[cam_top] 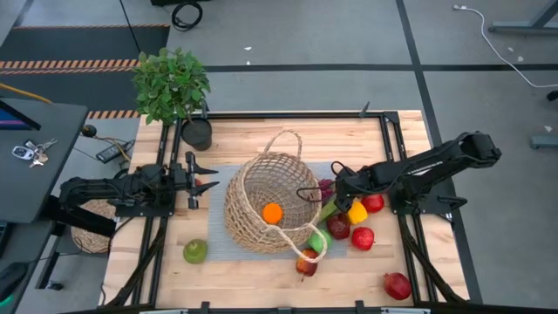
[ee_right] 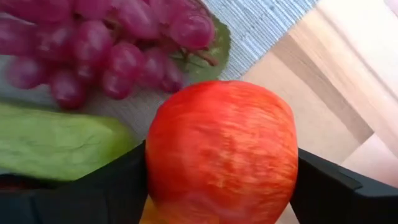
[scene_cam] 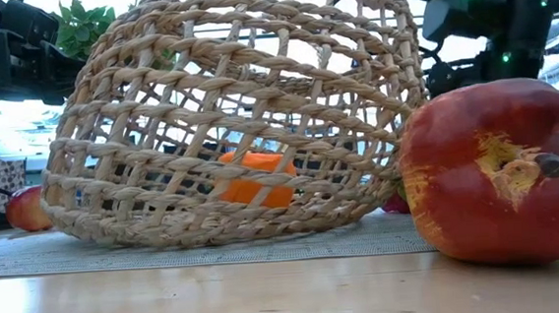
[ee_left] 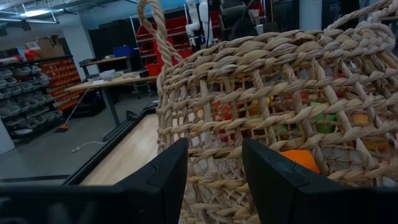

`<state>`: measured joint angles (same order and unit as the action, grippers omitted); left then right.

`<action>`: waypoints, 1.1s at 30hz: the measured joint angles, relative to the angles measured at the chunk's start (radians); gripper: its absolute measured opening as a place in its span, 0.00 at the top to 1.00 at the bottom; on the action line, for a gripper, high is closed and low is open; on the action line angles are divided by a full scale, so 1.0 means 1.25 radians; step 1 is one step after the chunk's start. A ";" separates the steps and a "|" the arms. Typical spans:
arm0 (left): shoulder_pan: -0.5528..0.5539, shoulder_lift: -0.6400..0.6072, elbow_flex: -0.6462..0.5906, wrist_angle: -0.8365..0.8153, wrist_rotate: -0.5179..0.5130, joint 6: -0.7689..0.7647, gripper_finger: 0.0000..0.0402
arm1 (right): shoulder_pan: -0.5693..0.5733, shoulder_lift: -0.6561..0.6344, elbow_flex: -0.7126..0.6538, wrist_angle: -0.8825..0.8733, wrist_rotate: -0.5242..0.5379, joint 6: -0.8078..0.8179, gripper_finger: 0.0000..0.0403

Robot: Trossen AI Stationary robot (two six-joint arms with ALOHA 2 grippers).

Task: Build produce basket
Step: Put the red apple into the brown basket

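Red is the apple [ee_right: 221,152] between the two dark fingers [ee_right: 106,186] of the right end effector [cam_top: 342,194]. One finger sits on each side of it, right against the skin, so the right end effector is grasping the apple. Just past the apple lie purple grapes [ee_right: 106,46] and a green, long piece of produce [ee_right: 56,146]. They rest on a grey mat [ee_right: 261,25] on the wooden tabletop [cam_top: 261,270].

More produce lies close around the right end effector: a yellow pepper [cam_top: 357,212], a red fruit [cam_top: 373,203] and a darker red one [cam_top: 338,227] [cam_top: 363,237]. A pomegranate [cam_top: 397,284] lies farther off, near the tabletop's edge.

Just beside the right end effector, toward the other arm, the basket [cam_top: 266,205] lies tipped on its side. An orange [cam_top: 272,213] sits inside it. A green apple [cam_top: 318,241] and a red and yellow apple [cam_top: 306,263] lie under its lower loop handle.

On the far side of the basket, the left end effector [cam_top: 202,180] points at the woven wall, close to it. Its fingers [ee_left: 165,180] are partly open with nothing in them. A green apple [cam_top: 195,251] lies apart from it on the bare wood. A potted plant [cam_top: 174,87] stands at the tabletop's corner behind that arm.
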<state>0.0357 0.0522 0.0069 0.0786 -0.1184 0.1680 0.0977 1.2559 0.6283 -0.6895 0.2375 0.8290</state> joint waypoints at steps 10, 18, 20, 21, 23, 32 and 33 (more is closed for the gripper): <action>0.000 0.000 0.000 -0.001 0.000 0.000 0.60 | 0.002 -0.138 0.124 -0.047 0.049 -0.058 0.23; 0.000 0.000 0.000 0.000 0.000 0.000 0.60 | 0.053 -0.255 0.176 0.180 0.088 -0.219 0.23; 0.000 0.000 0.000 0.000 0.000 0.000 0.60 | 0.064 -0.277 0.177 0.256 0.088 -0.261 0.23; 0.000 0.000 0.000 0.000 0.000 0.000 0.60 | 0.070 -0.287 0.177 0.290 0.088 -0.280 0.23; 0.000 0.000 0.000 0.000 0.000 0.000 0.60 | 0.082 -0.301 0.177 0.353 0.086 -0.331 0.23; 0.000 0.000 0.000 0.000 0.000 0.000 0.60 | 0.139 -0.286 0.177 0.509 0.087 -0.703 0.23; 0.000 0.000 0.000 0.000 0.000 0.000 0.60 | 0.140 -0.274 0.177 0.516 0.087 -0.737 0.23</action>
<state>0.0360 0.0521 0.0071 0.0780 -0.1184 0.1680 0.2728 0.9138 0.8494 -0.0448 0.3458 -0.0928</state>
